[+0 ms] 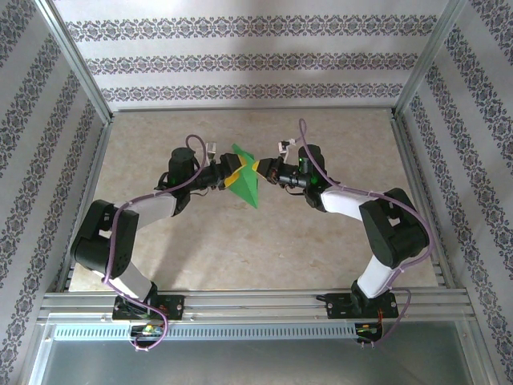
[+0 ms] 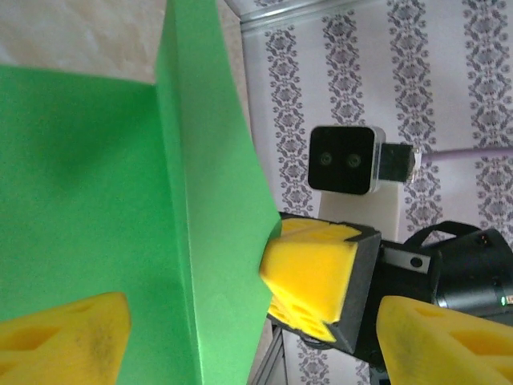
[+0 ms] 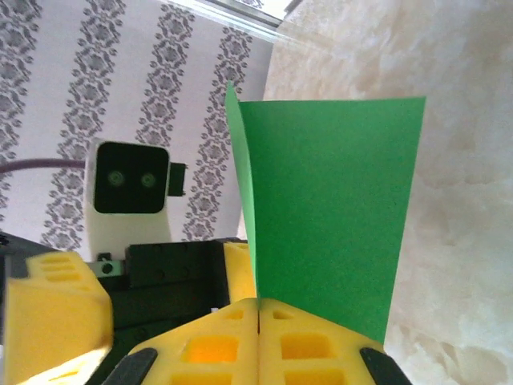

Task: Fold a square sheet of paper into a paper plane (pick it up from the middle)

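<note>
Green sheet of paper is in the air over the middle of the table, creased, with one flap standing off the other. Right gripper has its yellow pads pressed together on the sheet's edge. Left gripper faces it with fingers spread wide, the sheet between them, not clamped.

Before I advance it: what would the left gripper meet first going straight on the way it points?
The folded green paper, which stands between its open jaws; close behind, the right gripper shut on it. Depth is unclear.
</note>
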Robot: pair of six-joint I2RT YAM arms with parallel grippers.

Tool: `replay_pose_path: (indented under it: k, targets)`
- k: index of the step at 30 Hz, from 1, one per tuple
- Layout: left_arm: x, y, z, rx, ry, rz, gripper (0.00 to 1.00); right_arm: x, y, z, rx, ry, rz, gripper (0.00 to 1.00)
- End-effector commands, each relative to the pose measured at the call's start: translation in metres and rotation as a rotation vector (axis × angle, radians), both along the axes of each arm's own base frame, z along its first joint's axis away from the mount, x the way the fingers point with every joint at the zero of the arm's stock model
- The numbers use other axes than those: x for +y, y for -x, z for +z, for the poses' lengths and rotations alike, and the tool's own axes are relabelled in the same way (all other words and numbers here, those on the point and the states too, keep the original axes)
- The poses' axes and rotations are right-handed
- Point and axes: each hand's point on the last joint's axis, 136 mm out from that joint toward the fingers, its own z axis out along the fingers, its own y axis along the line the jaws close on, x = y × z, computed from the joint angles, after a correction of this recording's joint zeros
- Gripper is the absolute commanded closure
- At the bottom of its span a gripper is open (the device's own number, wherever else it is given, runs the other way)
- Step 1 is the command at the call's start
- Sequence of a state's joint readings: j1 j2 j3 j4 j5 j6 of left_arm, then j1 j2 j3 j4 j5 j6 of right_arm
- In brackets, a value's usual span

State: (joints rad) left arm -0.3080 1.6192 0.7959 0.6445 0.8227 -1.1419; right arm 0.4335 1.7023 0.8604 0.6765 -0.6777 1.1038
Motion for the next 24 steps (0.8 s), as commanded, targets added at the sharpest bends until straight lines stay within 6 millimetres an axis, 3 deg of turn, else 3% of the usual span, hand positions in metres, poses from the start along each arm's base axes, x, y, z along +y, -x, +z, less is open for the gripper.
replay_pose_path:
  k: [1, 9, 19, 24]
  targets:
    - [-0.011, 0.000, 0.018, -0.071, 0.052, -0.050, 0.27, -0.005, -0.005, 0.028, -0.032, -0.095, -0.029, 0.92]
    - [-0.019, -0.002, 0.020, -0.087, 0.094, -0.086, 0.47, -0.004, -0.003, 0.030, -0.006, -0.122, -0.006, 0.92]
    - [-0.026, -0.004, 0.025, -0.112, 0.107, -0.115, 0.60, 0.000, -0.003, 0.027, 0.039, -0.154, 0.015, 0.91]
    - [-0.028, -0.006, 0.031, -0.122, 0.114, -0.122, 0.72, -0.001, -0.004, 0.024, 0.053, -0.158, 0.018, 0.90]
